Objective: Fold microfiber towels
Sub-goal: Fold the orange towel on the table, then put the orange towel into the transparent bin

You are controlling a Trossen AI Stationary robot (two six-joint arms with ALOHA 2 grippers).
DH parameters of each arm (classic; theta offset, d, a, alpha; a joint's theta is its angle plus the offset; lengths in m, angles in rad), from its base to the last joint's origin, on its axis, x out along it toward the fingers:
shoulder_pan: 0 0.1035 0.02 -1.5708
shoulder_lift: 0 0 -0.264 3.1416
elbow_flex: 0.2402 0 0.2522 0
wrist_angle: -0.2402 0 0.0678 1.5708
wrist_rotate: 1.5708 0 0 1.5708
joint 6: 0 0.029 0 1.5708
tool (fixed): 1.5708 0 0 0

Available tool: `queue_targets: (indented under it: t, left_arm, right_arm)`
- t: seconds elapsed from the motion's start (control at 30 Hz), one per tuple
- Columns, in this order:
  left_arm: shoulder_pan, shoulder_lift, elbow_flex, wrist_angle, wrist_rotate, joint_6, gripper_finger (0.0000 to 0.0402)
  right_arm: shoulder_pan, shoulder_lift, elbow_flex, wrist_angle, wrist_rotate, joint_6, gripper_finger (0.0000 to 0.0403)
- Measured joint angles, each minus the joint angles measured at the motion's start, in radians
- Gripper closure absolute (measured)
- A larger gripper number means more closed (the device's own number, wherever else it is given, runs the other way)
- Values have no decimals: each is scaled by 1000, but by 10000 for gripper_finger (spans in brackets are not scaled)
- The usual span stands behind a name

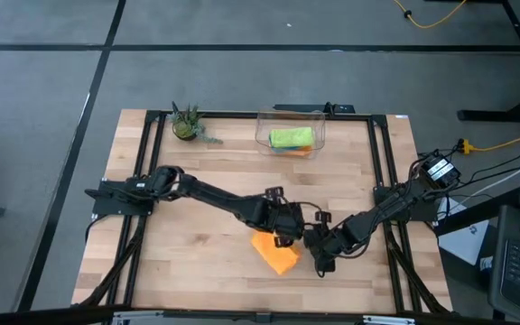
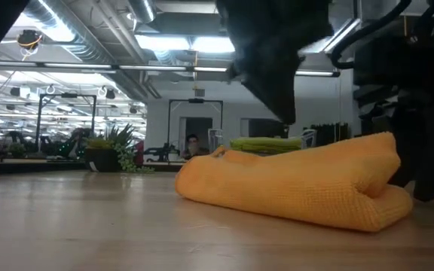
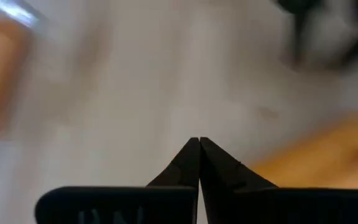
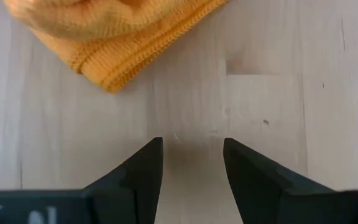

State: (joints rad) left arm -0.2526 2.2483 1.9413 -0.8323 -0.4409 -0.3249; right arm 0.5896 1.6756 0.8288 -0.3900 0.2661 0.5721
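My left gripper [image 3: 199, 144]: fingers clenched tip to tip, holding nothing, above the towel. My right gripper [image 4: 192, 155]: fingers parted, holding nothing, over bare wood just beside the towel. 1 folded orange microfiber towel [image 1: 275, 254]: near the wooden table's [image 1: 197, 244] front edge.

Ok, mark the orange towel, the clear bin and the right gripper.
orange towel [image 1: 274, 254], high view, middle of the folded cloth.
clear bin [image 1: 291, 116], high view, far rim.
right gripper [image 4: 192, 163], right wrist view, gap between the open fingers.
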Motion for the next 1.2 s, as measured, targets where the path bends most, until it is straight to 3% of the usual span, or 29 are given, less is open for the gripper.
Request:
queue_targets:
  t: [0.13,0.2,0.4,0.53,0.7,0.83,1.0,1.1,1.2]
  left_arm:
    - [-18,6,50,-155,255,-88,401]
    - [-29,6,36,-148,313,-118,401]
    - [-51,36,-66,43,315,-109,401]
    - [-51,63,-111,238,245,-47,401]
    - [-27,62,-187,309,372,66,401]
    - [-15,56,-212,286,400,73,401]
    - [-17,70,-117,220,401,124,401]
    - [-28,65,-35,124,381,157,401]
    - [-47,57,42,-82,321,162,401]
  right_arm:
    - [0,0,0,-8,1,0,231]
    - [0,0,0,-12,1,0,231]
    - [0,0,0,-17,2,-2,231]
    - [0,0,0,-13,2,-4,231]
    - [-1,0,0,-10,-2,3,231]
    - [-1,0,0,-9,-5,28,231]
    - [0,-12,0,-28,-6,54,231]
    - [0,-52,6,-65,-30,53,231]
    - [-2,-130,52,-234,-50,27,231]
